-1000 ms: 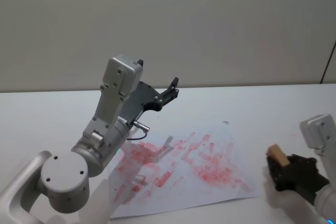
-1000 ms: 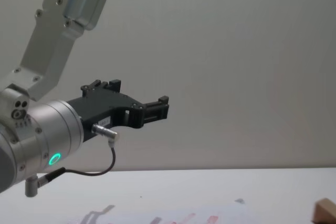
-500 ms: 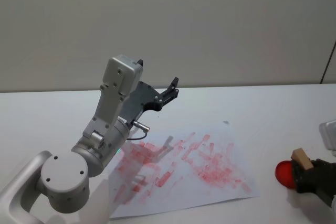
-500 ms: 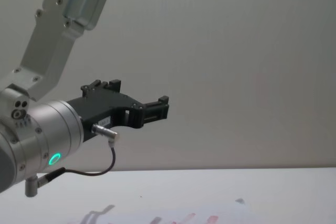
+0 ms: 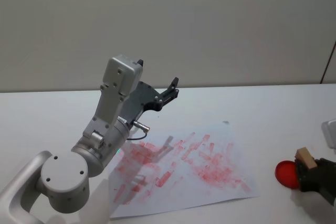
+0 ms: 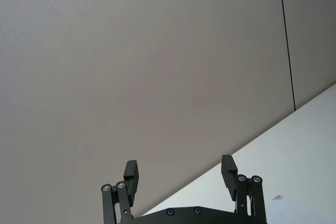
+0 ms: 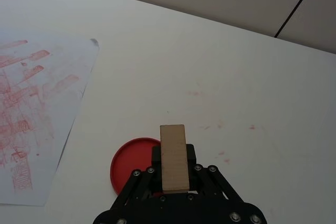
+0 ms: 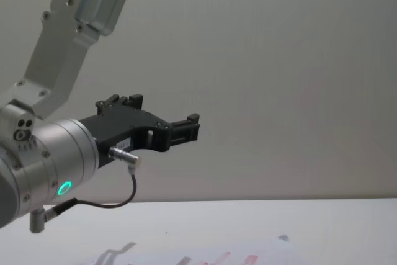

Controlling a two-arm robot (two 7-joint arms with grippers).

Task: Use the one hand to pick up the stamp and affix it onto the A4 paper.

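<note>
Wooden stamp (image 7: 174, 157) clamped upright between the fingers of the right claw (image 7: 174, 182), long axis running straight out from the claw, lower end beside the round red ink pad (image 7: 130, 165), to the right of it; contact with the pad not clear. All of this at the near right of the white counter (image 7: 220, 66), in the head view at the right edge: stamp (image 5: 304, 158), claw (image 5: 315, 176), pad (image 5: 286, 174).

A4 paper (image 5: 184, 169), covered in red stamp marks, flat on the counter to the left of the pad, its near right corner just beside the pad but apart from it; in the right wrist view, paper edge (image 7: 68, 77) close alongside the red disc. So: stamp carried to the right, away from the paper, about to be set down and let go beside the pad, judging by the movement. Right arm plainly the nearer.

Left claw (image 6: 181, 179) raised high above the far left part of the sheet, fingers apart, holding nothing, pointing toward the wall; parked, green ring (image 8: 64, 187) glowing.
</note>
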